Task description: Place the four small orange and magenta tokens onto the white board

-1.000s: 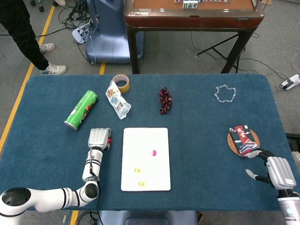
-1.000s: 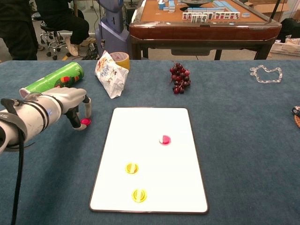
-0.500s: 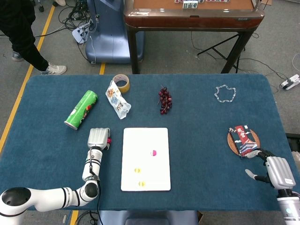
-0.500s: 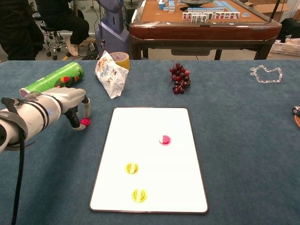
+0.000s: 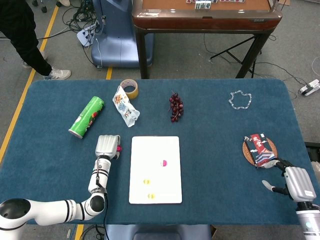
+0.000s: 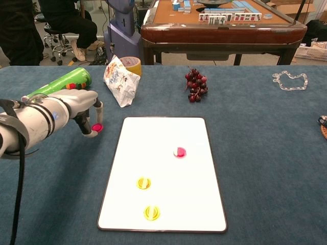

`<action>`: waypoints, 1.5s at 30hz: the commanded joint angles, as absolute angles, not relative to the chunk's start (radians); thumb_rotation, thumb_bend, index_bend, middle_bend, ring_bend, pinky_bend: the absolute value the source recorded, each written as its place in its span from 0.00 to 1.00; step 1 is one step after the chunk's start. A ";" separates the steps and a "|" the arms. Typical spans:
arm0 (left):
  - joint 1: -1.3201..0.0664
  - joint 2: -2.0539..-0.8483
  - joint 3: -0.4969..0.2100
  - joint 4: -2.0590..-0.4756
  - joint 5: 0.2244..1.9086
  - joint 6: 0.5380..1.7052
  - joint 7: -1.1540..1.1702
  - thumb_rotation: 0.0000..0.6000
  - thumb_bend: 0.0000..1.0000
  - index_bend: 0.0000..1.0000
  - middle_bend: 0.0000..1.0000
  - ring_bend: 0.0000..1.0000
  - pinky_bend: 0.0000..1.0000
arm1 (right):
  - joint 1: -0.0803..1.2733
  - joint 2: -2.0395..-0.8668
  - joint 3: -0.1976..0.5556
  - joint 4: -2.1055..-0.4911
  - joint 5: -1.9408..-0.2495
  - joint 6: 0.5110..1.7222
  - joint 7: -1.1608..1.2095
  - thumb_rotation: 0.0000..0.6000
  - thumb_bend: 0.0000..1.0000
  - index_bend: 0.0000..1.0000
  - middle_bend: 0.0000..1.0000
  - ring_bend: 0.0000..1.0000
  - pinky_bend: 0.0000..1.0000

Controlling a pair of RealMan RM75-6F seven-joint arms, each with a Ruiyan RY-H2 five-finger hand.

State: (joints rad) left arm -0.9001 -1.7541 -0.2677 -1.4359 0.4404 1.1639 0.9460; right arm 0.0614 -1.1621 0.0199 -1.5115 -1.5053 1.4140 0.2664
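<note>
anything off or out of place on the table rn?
Nothing spilled or damaged. Only stray: one magenta token off the white board, pinched by the left robot hand. Green can lies on its side.

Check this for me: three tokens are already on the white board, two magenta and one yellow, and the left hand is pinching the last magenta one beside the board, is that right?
Not quite. The colours are swapped: the white board carries two yellow tokens and one magenta token, as the chest view shows. The rest holds: the left hand pinches the last magenta token beside the board.
</note>
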 commanded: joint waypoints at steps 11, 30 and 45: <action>-1.012 -1.732 -0.361 -1.606 0.441 1.190 0.991 1.00 0.33 0.59 1.00 1.00 1.00 | 0.052 -1.152 0.021 -1.507 -1.507 1.432 0.279 1.00 0.13 0.43 0.37 0.36 0.52; -1.151 -1.830 -0.397 -1.520 0.352 1.155 1.004 1.00 0.33 0.59 1.00 1.00 1.00 | 0.033 -1.128 0.023 -1.504 -1.505 1.455 0.304 1.00 0.13 0.43 0.37 0.36 0.52; -1.209 -1.892 -0.392 -1.414 0.322 1.119 0.993 1.00 0.33 0.59 1.00 1.00 1.00 | 0.026 -1.132 0.021 -1.486 -1.501 1.454 0.325 1.00 0.13 0.43 0.37 0.36 0.52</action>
State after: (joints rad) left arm -1.2044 -1.8868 -0.3927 -1.4202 0.3246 1.1233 0.9945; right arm 0.0261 -1.1316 0.0215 -1.4859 -1.5015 1.4542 0.3249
